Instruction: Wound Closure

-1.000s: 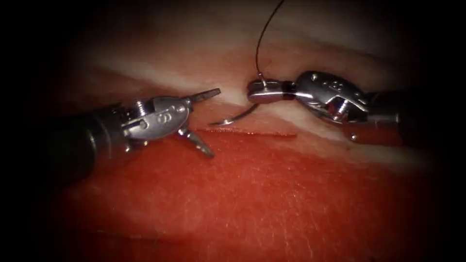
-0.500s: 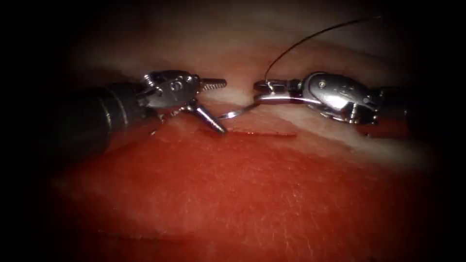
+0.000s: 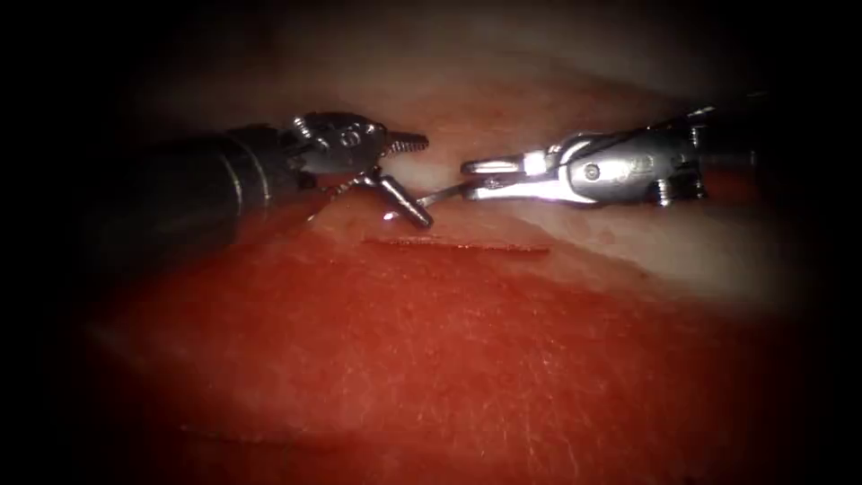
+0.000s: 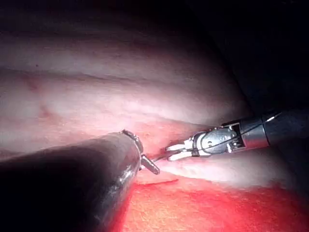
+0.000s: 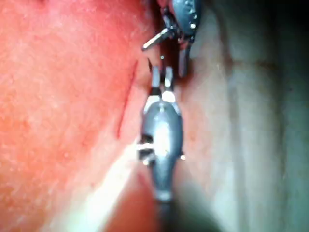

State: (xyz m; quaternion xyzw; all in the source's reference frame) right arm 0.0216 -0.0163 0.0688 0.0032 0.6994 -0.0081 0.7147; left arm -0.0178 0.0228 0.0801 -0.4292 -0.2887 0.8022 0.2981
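Note:
The tissue (image 3: pixel 467 359) has a short cut (image 3: pixel 458 244). Just beyond the cut's middle, my right tool (image 3: pixel 467 178) is shut on the curved needle (image 3: pixel 442 193) near its thread end. The needle points left and lies free above the tissue, not in it. My left tool (image 3: pixel 427 180) is open, and the needle's tip lies next to its lower jaw. The dark thread (image 3: pixel 664 124) runs back along the right tool. The left wrist view has the right tool (image 4: pixel 169 151) and the needle (image 4: pixel 157 157). In the right wrist view the right tool (image 5: pixel 161 72) faces the left tool (image 5: pixel 169 50) beside the cut (image 5: pixel 126 99).
The near half of the tissue is red. Paler tissue (image 3: pixel 682 260) lies on the right of the cut and behind both tools.
The left tool has moved up and to the right, toward the needle's tip, with its jaws open. The right tool has rolled and levelled with the needle. The thread has swung down to the right.

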